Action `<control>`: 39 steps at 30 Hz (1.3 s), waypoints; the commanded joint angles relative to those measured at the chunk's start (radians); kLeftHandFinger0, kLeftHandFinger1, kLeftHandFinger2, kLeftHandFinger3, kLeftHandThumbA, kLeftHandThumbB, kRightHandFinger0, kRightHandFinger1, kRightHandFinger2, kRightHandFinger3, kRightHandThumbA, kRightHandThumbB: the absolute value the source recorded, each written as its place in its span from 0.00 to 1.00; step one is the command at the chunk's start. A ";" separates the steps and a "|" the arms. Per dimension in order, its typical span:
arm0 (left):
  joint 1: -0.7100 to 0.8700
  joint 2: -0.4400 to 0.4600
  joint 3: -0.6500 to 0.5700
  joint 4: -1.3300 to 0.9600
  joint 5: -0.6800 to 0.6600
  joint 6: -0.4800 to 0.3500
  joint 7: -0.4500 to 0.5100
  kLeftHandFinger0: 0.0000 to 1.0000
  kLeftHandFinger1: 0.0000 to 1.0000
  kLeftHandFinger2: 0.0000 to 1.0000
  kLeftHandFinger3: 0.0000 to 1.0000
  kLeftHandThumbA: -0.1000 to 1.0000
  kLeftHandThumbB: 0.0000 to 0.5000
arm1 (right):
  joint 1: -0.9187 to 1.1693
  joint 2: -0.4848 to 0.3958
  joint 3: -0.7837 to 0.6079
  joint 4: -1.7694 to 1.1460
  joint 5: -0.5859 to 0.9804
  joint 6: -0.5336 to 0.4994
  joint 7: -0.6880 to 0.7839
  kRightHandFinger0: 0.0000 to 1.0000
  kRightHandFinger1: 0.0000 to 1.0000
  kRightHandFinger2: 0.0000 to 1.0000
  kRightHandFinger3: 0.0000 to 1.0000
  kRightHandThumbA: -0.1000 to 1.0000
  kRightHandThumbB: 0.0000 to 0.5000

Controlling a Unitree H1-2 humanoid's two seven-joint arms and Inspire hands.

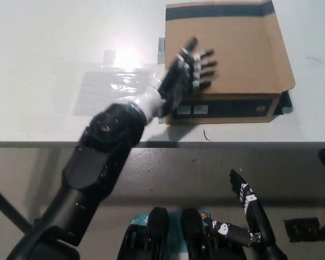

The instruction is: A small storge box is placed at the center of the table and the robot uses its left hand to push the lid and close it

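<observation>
Head view showed the box (pixel 227 59) with its lid (pixel 244 49) down, contents hidden; left hand (pixel 187 73) moved spread over it, right hand (pixel 249 214) rested low, fingers apart.

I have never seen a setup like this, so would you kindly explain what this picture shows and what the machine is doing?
This is a view from a camera on a humanoid robot's head, looking steeply down at a white table. On the table stands a small cardboard storage box with its lid folded flat over the top, so the box looks closed. The robot's left hand reaches over the lid with its fingers spread, holding nothing. Its black right hand rests low at the bottom right, below the table edge, also open. A clear plastic sheet lies on the table left of the box.
</observation>
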 commanded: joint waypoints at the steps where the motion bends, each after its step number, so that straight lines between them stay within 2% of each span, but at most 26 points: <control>1: 0.017 -0.001 -0.084 0.060 0.198 -0.165 -0.011 1.00 1.00 1.00 1.00 1.00 0.63 | -0.035 -0.003 0.014 -0.042 0.014 -0.050 0.025 1.00 1.00 1.00 1.00 1.00 0.77; 5: 0.048 0.000 -0.072 0.081 0.186 -0.190 -0.031 1.00 1.00 1.00 1.00 1.00 0.61 | -0.036 -0.009 0.016 -0.043 0.010 -0.050 0.023 1.00 1.00 1.00 1.00 1.00 0.79; 8: 0.067 0.006 -0.061 0.069 0.189 -0.200 -0.038 1.00 1.00 1.00 1.00 1.00 0.65 | -0.035 -0.009 0.016 -0.045 0.013 -0.050 0.025 1.00 1.00 1.00 1.00 1.00 0.79; 11: 0.104 0.024 -0.048 -0.043 0.188 -0.181 -0.042 1.00 1.00 1.00 1.00 1.00 0.70 | -0.034 -0.008 0.016 -0.050 0.017 -0.050 0.027 1.00 1.00 1.00 1.00 1.00 0.78; 17: 0.221 0.064 -0.022 -0.425 0.180 -0.156 -0.052 1.00 1.00 1.00 1.00 1.00 0.67 | -0.036 -0.011 0.015 -0.052 0.021 -0.050 0.030 1.00 1.00 1.00 1.00 1.00 0.77; 18: 0.257 0.076 -0.014 -0.529 0.180 -0.160 -0.051 1.00 1.00 1.00 1.00 1.00 0.63 | -0.034 -0.011 0.014 -0.052 0.025 -0.050 0.036 1.00 1.00 1.00 1.00 1.00 0.78; 21: 0.344 0.111 0.007 -0.792 0.139 -0.147 -0.060 1.00 1.00 1.00 1.00 1.00 0.74 | -0.029 -0.011 0.011 -0.052 0.027 -0.050 0.035 1.00 1.00 1.00 1.00 1.00 0.78; 23: 0.363 0.116 0.013 -0.842 0.131 -0.157 -0.060 1.00 1.00 1.00 1.00 1.00 0.70 | -0.029 -0.011 0.010 -0.050 0.024 -0.050 0.031 1.00 1.00 1.00 1.00 1.00 0.78; 25: 0.430 0.149 0.037 -0.999 0.110 -0.149 -0.051 1.00 1.00 1.00 1.00 1.00 0.68 | -0.026 -0.008 0.011 -0.047 0.022 -0.050 0.029 1.00 1.00 1.00 1.00 1.00 0.78; 27: 0.498 0.169 0.051 -1.095 0.124 -0.138 -0.036 1.00 1.00 1.00 1.00 1.00 0.79 | -0.019 -0.013 0.014 -0.049 0.016 -0.050 0.028 1.00 1.00 1.00 1.00 1.00 0.77; 28: 0.541 0.186 0.061 -1.138 0.125 -0.141 -0.033 1.00 1.00 1.00 1.00 1.00 0.82 | -0.022 -0.015 0.015 -0.047 0.009 -0.050 0.024 1.00 1.00 1.00 1.00 1.00 0.77; 31: 0.618 0.207 0.073 -1.141 0.134 -0.168 -0.032 1.00 1.00 1.00 1.00 1.00 0.90 | -0.023 -0.014 0.013 -0.042 0.014 -0.050 0.026 1.00 1.00 1.00 1.00 1.00 0.76; 32: 0.642 0.215 0.078 -1.137 0.139 -0.165 -0.030 1.00 1.00 1.00 1.00 1.00 0.89 | -0.026 -0.013 0.013 -0.039 0.013 -0.050 0.025 1.00 1.00 1.00 1.00 1.00 0.76; 35: 0.714 0.223 0.100 -1.025 0.177 -0.252 -0.023 1.00 1.00 1.00 1.00 1.00 0.81 | -0.026 -0.013 0.018 -0.033 0.006 -0.050 0.022 1.00 1.00 1.00 1.00 1.00 0.73; 39: 0.750 0.222 0.131 -0.901 0.279 -0.338 -0.002 1.00 1.00 1.00 1.00 1.00 0.80 | -0.026 -0.009 0.017 -0.029 0.009 -0.050 0.023 1.00 1.00 1.00 1.00 1.00 0.76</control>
